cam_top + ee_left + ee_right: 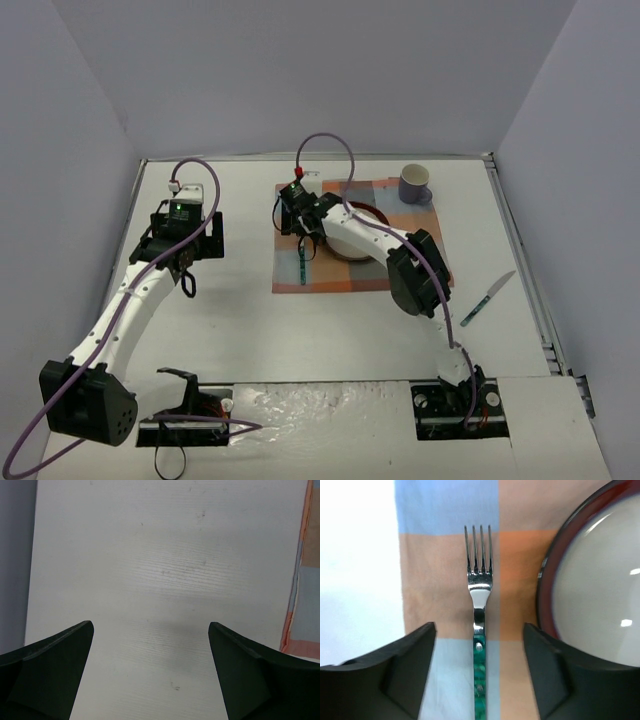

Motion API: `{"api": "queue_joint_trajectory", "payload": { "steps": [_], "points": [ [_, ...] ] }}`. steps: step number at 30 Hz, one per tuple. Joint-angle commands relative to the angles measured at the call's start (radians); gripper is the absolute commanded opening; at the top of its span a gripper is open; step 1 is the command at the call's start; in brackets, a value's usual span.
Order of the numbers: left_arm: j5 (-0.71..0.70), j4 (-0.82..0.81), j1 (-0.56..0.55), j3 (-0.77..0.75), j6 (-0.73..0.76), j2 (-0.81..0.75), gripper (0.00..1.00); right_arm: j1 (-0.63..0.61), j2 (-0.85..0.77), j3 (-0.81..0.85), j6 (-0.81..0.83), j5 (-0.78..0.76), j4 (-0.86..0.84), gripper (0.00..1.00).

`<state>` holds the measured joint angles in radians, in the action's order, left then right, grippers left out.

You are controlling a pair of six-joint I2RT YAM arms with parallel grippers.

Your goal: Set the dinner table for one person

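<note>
The dinner table [225, 325] is a wide white top. On it lies an orange-and-blue plaid mat [395, 275] bearing a white plate with a dark red rim [347, 243]. A fork with a green handle [479, 580] rests flat on the mat's left strip [445, 530], left of the plate's rim [547, 580]. My right gripper [479, 630] hovers open over the fork's handle, its fingers apart from it on both sides. In the top view that gripper [304, 238] stands above the fork [303, 265]. My left gripper [150, 627] is open over bare table [165, 555], left of the mat.
A purple-grey mug [414, 184] stands on the mat's far right corner. A knife with a green handle [487, 299] lies slanted on the table to the right of the mat. Metal rails edge the table on the right [530, 290]. Grey walls close in on three sides.
</note>
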<state>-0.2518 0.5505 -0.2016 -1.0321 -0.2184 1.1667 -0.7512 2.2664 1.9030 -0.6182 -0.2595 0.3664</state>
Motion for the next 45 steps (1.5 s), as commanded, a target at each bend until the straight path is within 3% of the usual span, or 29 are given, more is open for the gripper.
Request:
{"api": "queue_joint_trajectory", "payload": {
  "steps": [1, 8, 14, 18, 23, 45],
  "points": [
    [-0.002, -0.020, 0.004, -0.034, -0.013, -0.021, 0.97, 0.038, -0.319, -0.074, 0.012, -0.128, -0.021, 0.76],
    [0.009, -0.018, 0.003, -0.036, -0.016, -0.023, 0.97, 0.263, -0.654, -0.445, -0.017, -0.203, -0.028, 1.00],
    [0.019, -0.017, 0.004, -0.039, -0.016, -0.024, 0.97, 0.502, -0.891, -0.712, -0.028, -0.205, -0.029, 1.00],
    [0.023, -0.015, 0.005, -0.039, -0.018, -0.024, 0.97, 0.682, -0.947, -0.868, -0.040, -0.132, -0.034, 1.00],
    [0.020, -0.017, 0.005, -0.037, -0.018, -0.030, 0.97, 0.857, -0.953, -1.009, -0.063, -0.108, -0.063, 0.89],
    [0.026, -0.035, 0.004, -0.026, -0.021, 0.032, 0.97, 1.028, -0.841, -1.247, -0.034, 0.016, -0.212, 0.74]
  ]
}}
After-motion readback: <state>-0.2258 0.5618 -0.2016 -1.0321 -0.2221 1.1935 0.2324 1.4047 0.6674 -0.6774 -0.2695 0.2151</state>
